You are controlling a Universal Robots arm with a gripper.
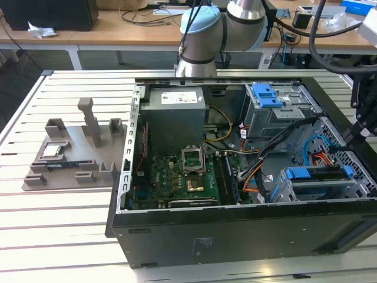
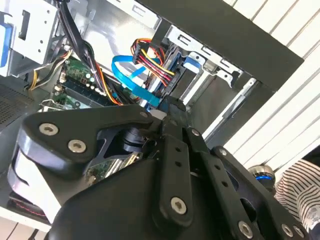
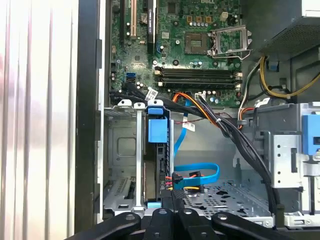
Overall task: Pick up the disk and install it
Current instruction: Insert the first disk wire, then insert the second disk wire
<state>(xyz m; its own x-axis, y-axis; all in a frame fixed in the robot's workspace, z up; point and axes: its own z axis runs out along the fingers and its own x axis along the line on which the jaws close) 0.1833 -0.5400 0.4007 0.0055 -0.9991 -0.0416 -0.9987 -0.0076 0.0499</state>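
Observation:
The disk [image 3: 156, 150] stands on edge in the lower drive bay of the open computer case [image 1: 235, 227]. Its blue plastic bracket [image 1: 315, 173] faces up, and in the second wrist view its blue edge [image 2: 191, 62] shows in the metal bay. In the first wrist view my gripper [image 3: 172, 197] hangs just over the disk's cable end, with its black fingers drawn together. The second wrist view shows the gripper [image 2: 171, 107] as several black jointed links pointing at the bay. I cannot tell whether it touches the disk. Red, yellow and blue cables [image 3: 192, 176] lie beside the tips.
A grey drive cage with a blue latch [image 1: 268, 97], the power supply [image 1: 177, 115] and the motherboard [image 1: 182, 177] fill the case. A grey fixture holding a small chip [image 1: 59, 150] sits at the exterior view's left. A person's striped sleeve [image 2: 300, 187] is beside the case.

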